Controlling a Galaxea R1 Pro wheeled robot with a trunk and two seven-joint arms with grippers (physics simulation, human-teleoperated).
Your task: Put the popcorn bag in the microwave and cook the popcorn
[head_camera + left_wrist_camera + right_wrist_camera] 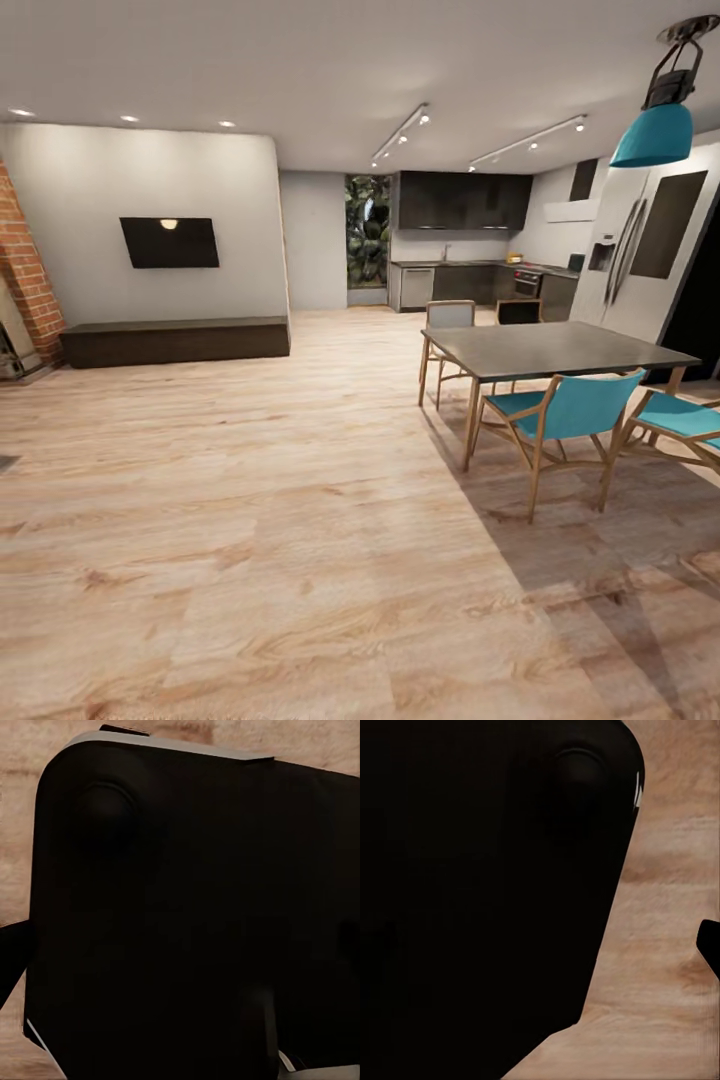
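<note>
Wood floor [250, 520] is filling the near part of the head view, and beyond it a grey table [550, 348] with teal chairs [565, 410] is standing at the right. Far behind, the kitchen [470, 265] is showing with dark cabinets and a counter [470, 264], so the robot is facing it from well apart, with the table lying between, slightly to the right. Bag and microwave are probably there, but they are too small to tell at this range. Neither arm is nearer yet, I judge. Both wrist views are looking at a dark body part [187, 922] over floor, which the head view is not giving; whether the jaws are apart or together I cannot tell.
</note>
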